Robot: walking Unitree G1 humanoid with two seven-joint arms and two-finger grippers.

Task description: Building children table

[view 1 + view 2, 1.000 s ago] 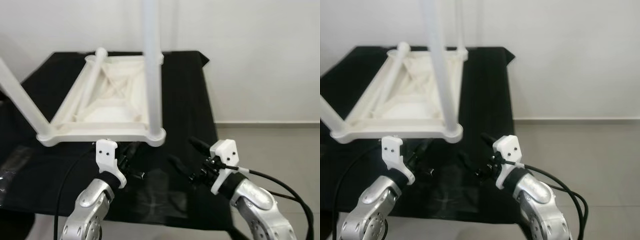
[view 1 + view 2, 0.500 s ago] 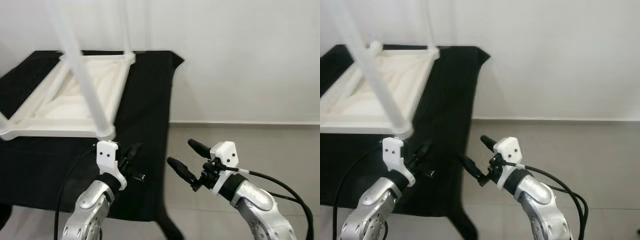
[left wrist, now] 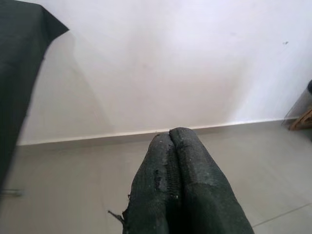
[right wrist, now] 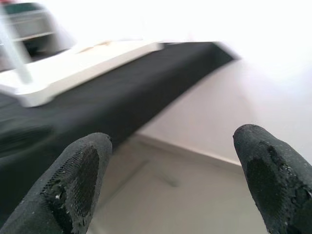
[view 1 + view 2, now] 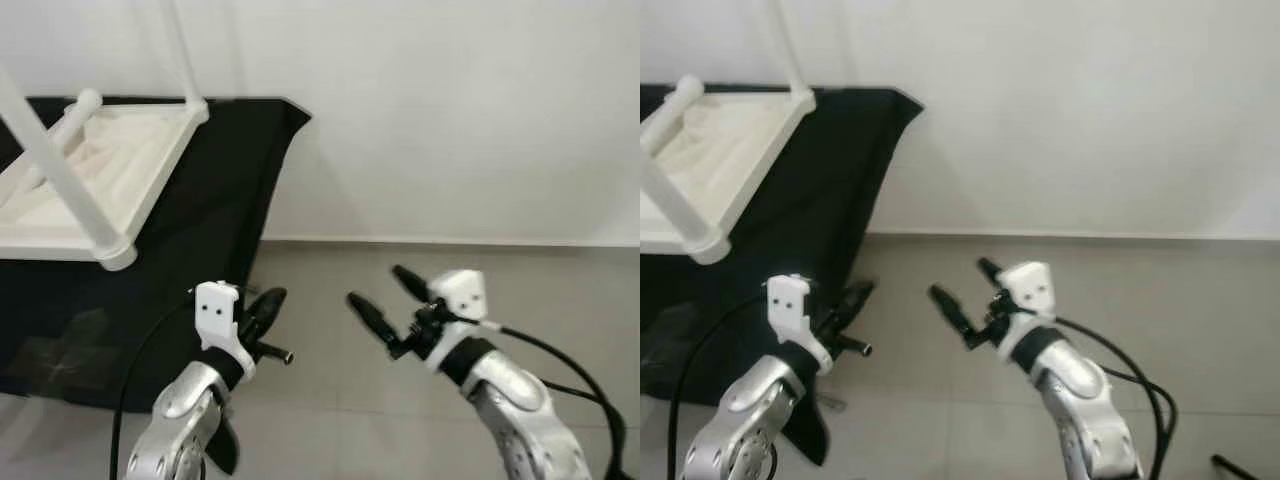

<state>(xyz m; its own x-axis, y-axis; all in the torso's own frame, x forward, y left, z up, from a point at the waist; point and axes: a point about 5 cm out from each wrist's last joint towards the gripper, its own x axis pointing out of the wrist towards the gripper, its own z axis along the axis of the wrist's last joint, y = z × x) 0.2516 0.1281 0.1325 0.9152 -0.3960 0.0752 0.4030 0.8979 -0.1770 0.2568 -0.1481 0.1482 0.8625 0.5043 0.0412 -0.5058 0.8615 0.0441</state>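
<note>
While left end effector (image 3: 170, 187) is pinched empty, right end effector (image 4: 170, 180) gapes toward white table (image 4: 83, 61).

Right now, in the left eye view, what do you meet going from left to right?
White children's table lying upside down on the black-draped surface → left end effector, shut → right end effector, open, over the grey floor.
</note>
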